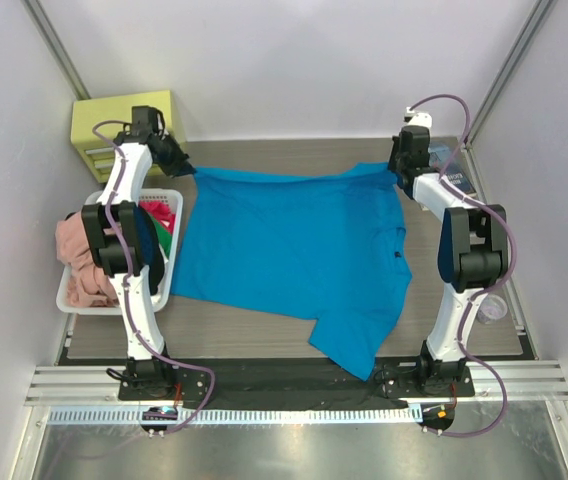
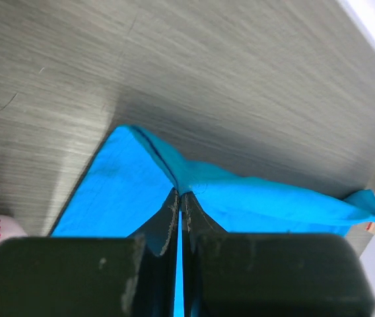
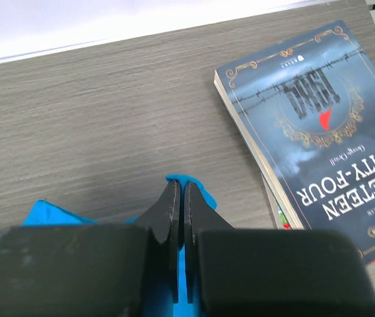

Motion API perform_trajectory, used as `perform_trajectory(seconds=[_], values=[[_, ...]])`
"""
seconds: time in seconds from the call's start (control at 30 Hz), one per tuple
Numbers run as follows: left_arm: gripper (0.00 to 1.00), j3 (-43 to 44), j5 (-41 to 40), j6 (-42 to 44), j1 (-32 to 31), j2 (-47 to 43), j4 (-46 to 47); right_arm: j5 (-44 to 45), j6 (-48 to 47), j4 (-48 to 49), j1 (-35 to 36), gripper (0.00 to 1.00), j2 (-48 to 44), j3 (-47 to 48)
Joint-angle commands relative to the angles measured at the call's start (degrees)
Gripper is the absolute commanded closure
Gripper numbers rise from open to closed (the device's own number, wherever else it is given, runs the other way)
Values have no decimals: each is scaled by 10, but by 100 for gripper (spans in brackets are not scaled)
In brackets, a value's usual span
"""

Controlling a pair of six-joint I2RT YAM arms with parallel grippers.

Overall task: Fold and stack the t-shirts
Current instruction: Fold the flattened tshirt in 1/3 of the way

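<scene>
One book (image 3: 313, 125) near the turquoise t-shirt (image 1: 284, 240) reads "GHTY-FOUR".

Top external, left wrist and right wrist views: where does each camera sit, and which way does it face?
Top external: above and behind the robot, looking down on the wood-grain table; both arms show.
Left wrist: on the left arm, looking along the shut left gripper pinching the bright turquoise-blue cloth t-shirt.
Right wrist: on the right arm, looking past the shut right gripper toward a dark-blue-covered paperback book.
Shared: all three show the t-shirt.
</scene>
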Motion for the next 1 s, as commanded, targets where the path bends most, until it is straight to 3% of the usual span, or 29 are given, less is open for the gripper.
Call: perform_trajectory(seconds=[0.0,0.37,0.97], values=[[100,22,7,-16,3,0,24,-5,-6,28,-2,99,27,49],[100,4,6,-21,3,-4,37,-19,-16,17,-1,99,42,85],[100,-73,13,-20,1,-67,25,12,-14,42,-1,99,-37,-32]])
